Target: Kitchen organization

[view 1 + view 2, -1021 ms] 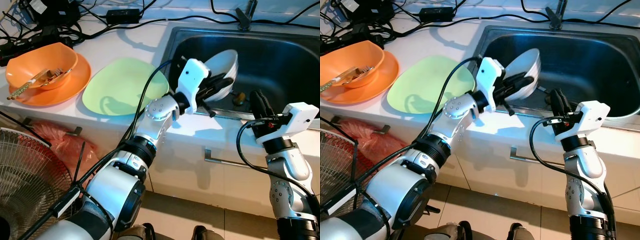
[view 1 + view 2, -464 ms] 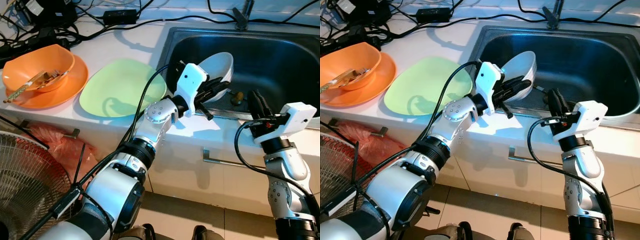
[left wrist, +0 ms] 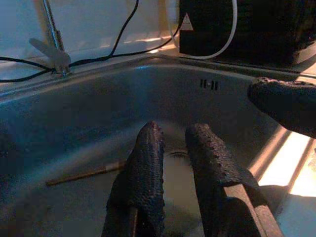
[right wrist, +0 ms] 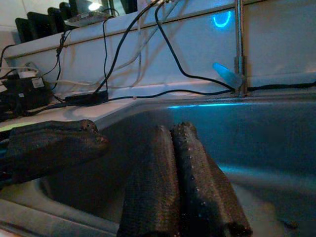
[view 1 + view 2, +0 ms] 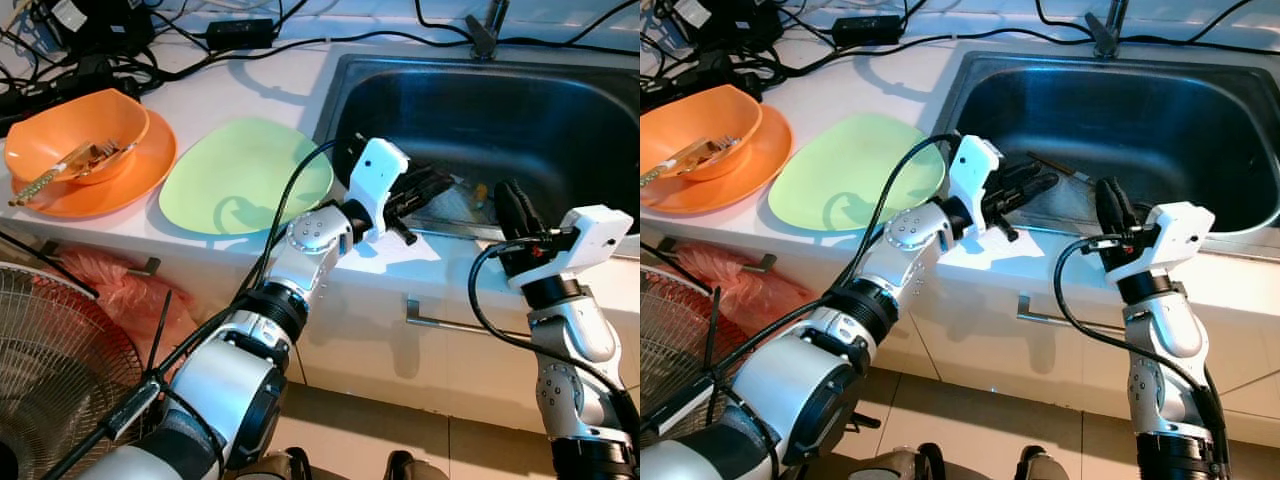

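Both grippers at the sink's near rim

The left gripper (image 5: 425, 185) reached over the sink (image 5: 560, 110) edge at frame centre, fingers narrow with a slim gap, holding nothing. The right gripper (image 5: 510, 200) sat right of it, fingers pressed together (empty). A green plate (image 5: 245, 175) and an orange bowl (image 5: 75, 125) lay on the counter, upper left.
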Tool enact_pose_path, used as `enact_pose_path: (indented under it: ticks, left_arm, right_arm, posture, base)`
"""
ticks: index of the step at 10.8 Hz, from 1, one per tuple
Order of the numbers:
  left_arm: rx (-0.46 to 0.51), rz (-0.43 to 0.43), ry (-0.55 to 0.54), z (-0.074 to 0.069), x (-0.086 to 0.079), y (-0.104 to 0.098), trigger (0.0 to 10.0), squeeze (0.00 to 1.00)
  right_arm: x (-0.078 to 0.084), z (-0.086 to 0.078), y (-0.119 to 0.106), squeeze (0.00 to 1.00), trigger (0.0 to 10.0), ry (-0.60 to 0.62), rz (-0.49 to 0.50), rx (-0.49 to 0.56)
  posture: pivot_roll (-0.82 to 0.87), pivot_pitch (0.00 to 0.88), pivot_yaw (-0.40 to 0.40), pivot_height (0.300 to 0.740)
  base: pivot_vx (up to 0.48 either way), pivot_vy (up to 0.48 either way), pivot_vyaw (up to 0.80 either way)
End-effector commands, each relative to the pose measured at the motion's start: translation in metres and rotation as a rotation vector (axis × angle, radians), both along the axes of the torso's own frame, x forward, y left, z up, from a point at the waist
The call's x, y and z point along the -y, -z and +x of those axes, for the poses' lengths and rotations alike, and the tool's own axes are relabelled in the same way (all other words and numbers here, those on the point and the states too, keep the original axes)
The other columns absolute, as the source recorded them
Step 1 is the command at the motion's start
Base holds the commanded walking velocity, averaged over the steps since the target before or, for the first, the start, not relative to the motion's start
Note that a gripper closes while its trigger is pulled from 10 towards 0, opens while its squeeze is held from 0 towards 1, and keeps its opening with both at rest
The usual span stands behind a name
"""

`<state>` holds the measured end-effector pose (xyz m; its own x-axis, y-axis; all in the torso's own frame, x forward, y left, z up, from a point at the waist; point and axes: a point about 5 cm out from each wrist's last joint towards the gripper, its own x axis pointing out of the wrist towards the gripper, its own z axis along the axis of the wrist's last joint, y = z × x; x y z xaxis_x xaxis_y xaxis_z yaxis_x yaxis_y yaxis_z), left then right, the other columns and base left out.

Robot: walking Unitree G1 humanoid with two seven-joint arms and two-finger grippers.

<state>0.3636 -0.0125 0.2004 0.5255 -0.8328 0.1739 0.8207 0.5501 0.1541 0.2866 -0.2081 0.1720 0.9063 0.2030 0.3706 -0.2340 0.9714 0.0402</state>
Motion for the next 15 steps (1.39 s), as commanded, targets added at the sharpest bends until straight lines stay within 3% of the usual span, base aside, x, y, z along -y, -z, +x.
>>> enact_pose_path:
  ticks: [1, 3, 5, 6, 7, 9, 11, 12, 13, 14, 15]
  left_arm:
    - [-0.018, 0.000, 0.012, -0.005, 0.006, 0.009, 10.0, 0.00]
    - [0.074, 0.037, -0.035, -0.001, -0.005, -0.001, 10.0, 0.00]
    - [0.143, -0.017, -0.083, 0.001, -0.027, -0.015, 10.0, 0.00]
    - [0.203, -0.038, -0.136, -0.001, -0.049, -0.026, 10.0, 0.00]
    - [0.224, -0.037, -0.150, -0.003, -0.055, -0.029, 10.0, 0.00]
    - [0.286, -0.089, -0.191, -0.022, -0.074, -0.049, 10.0, 0.00]
    - [0.281, -0.114, -0.308, -0.027, -0.104, -0.055, 10.0, 0.00]
    - [0.269, -0.139, -0.417, -0.027, -0.131, -0.060, 10.0, 0.00]
    - [0.239, -0.158, -0.465, -0.030, -0.142, -0.060, 10.0, 0.00]
    - [0.182, -0.169, -0.562, -0.033, -0.166, -0.050, 10.0, 0.00]
    - [0.157, -0.180, -0.600, -0.036, -0.176, -0.045, 10.0, 0.00]
  right_arm:
    - [0.000, -0.002, 0.031, 0.00, 10.0, 0.002, 0.008, -0.151]
    - [0.001, -0.003, 0.031, 0.00, 10.0, 0.006, 0.008, -0.151]
    - [0.000, -0.003, 0.032, 0.00, 10.0, 0.006, 0.011, -0.153]
    - [0.000, -0.003, 0.034, 0.00, 10.0, 0.001, 0.013, -0.159]
    - [-0.001, -0.002, 0.035, 0.00, 10.0, -0.001, 0.014, -0.162]
    - [-0.002, -0.001, 0.034, 0.00, 10.0, -0.010, 0.013, -0.163]
    - [-0.001, -0.001, 0.035, 0.00, 10.0, -0.011, 0.013, -0.166]
    - [-0.001, 0.000, 0.036, 0.00, 10.0, -0.017, 0.013, -0.171]
    - [-0.002, 0.001, 0.037, 0.00, 10.0, -0.020, 0.014, -0.172]
    - [-0.003, 0.003, 0.038, 0.00, 10.0, -0.028, 0.015, -0.175]
    - [-0.003, 0.004, 0.037, 0.00, 10.0, -0.031, 0.015, -0.175]
  posture:
    - [-0.02, 0.162, 0.120, 0.740]
    - [-0.01, 0.165, 0.122, 0.740]
    - [0.00, 0.169, 0.124, 0.740]
    - [0.02, 0.171, 0.120, 0.740]
    - [0.02, 0.170, 0.119, 0.740]
    - [0.03, 0.171, 0.115, 0.740]
    - [0.04, 0.171, 0.113, 0.740]
    - [0.06, 0.165, 0.109, 0.740]
    - [0.06, 0.165, 0.108, 0.740]
    - [0.06, 0.163, 0.103, 0.740]
    - [0.06, 0.162, 0.102, 0.740]
  base:
    - [0.000, 0.000, 0.00]
    - [0.000, 0.000, 0.00]
    - [0.000, 0.000, 0.00]
    - [0.000, 0.000, 0.00]
    - [0.000, 0.000, 0.00]
    - [0.000, 0.000, 0.00]
    - [0.000, 0.000, 0.00]
    - [0.000, 0.000, 0.00]
    - [0.000, 0.000, 0.00]
    - [0.000, 0.000, 0.00]
    - [0.000, 0.000, 0.00]
